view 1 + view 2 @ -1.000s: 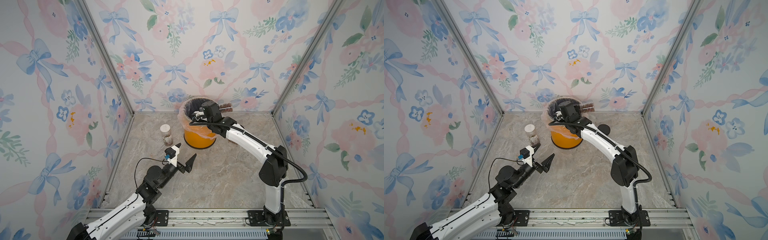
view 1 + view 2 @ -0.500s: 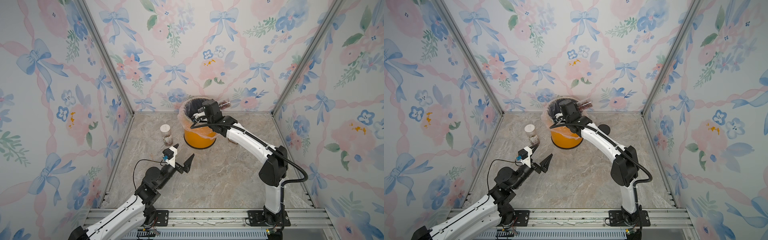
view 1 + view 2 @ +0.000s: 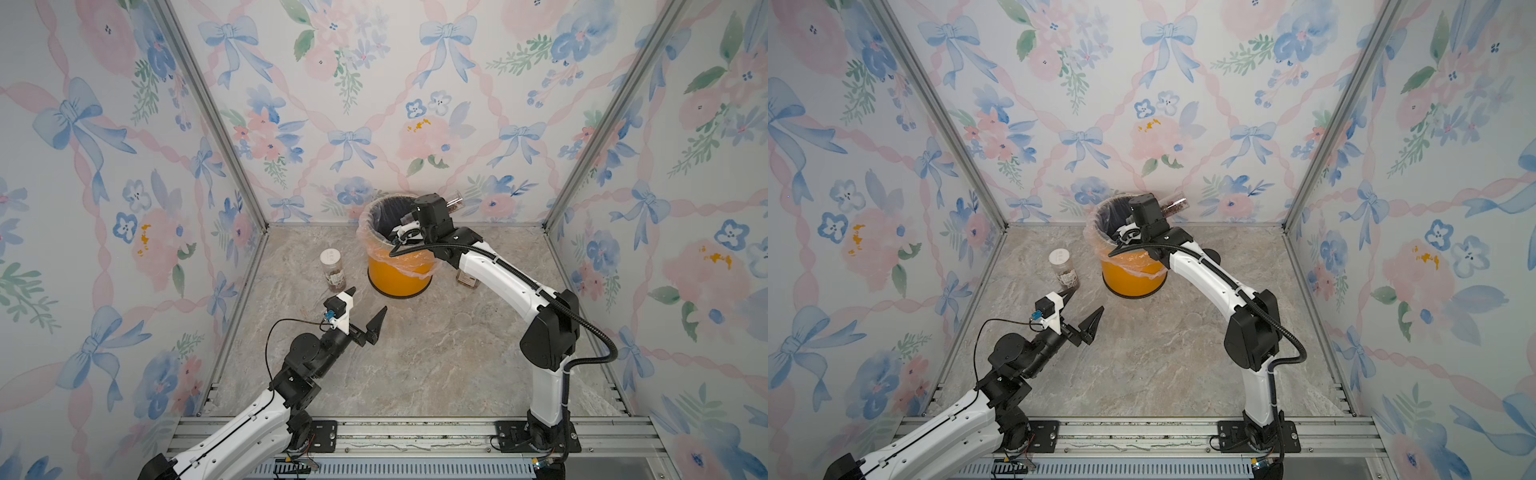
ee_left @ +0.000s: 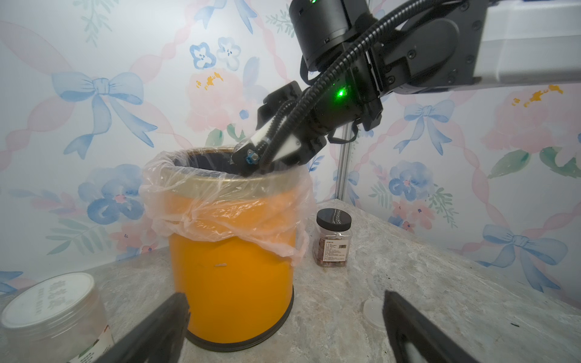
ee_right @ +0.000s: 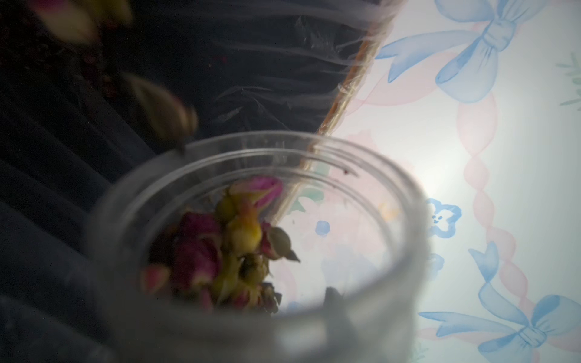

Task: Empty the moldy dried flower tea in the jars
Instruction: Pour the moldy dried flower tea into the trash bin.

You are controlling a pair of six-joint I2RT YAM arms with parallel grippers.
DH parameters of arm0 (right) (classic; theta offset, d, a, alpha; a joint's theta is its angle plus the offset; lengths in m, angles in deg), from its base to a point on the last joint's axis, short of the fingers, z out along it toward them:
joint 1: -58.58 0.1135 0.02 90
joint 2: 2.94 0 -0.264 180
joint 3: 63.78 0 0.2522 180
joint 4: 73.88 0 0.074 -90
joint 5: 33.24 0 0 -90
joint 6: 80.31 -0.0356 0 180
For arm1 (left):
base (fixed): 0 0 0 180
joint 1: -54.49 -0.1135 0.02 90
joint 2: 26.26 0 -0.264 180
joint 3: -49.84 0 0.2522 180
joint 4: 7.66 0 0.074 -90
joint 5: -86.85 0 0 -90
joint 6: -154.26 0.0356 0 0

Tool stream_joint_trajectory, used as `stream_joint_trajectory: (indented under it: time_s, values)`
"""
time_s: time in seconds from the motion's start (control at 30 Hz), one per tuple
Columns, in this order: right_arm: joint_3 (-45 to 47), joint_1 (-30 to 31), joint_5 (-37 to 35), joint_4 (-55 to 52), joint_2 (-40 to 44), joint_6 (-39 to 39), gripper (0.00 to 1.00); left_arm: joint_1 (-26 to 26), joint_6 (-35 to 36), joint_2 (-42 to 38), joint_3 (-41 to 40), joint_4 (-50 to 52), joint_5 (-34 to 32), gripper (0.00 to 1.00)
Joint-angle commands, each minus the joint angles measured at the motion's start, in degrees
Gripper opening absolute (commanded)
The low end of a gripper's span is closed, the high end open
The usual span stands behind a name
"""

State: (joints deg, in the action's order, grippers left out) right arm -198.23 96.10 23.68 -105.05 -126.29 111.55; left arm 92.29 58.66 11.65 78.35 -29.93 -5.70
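My right gripper (image 3: 419, 221) is shut on a tall slim clear jar (image 3: 454, 202), tipped mouth-down over the orange bin (image 3: 399, 274). In the right wrist view the jar's open mouth (image 5: 257, 151) faces the bin's dark liner, with moldy dried flower tea (image 5: 226, 248) inside it and buds dropping out. A round jar with a white lid (image 3: 332, 270) stands left of the bin. A squarish labelled jar with a black lid (image 4: 332, 239) stands right of the bin. My left gripper (image 3: 369, 299) hangs open and empty just in front of the round jar.
A loose translucent lid (image 3: 463, 320) lies flat on the marble floor in front of the right arm. The bin's plastic liner (image 4: 226, 204) drapes over its rim. Floral walls close in on three sides.
The right wrist has rolled and tipped the slim jar further over the bin, and tea is spilling out. The left gripper has shifted slightly to the left and stays open.
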Motion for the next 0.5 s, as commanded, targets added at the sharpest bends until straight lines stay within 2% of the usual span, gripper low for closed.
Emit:
stream_joint_trajectory:
  time_s: [0.0, 0.47]
  values:
    - [-0.7, -0.6, 1.7, -0.9, -0.4, 4.1, 0.5, -0.5, 0.3, -0.9, -1.0, -0.3, 0.6, 0.98]
    - [-4.7, -1.2, 2.5, 0.2, -0.4, 4.7, 0.5, -0.9, -0.1, -1.1, -1.3, -0.3, 0.7, 0.98]
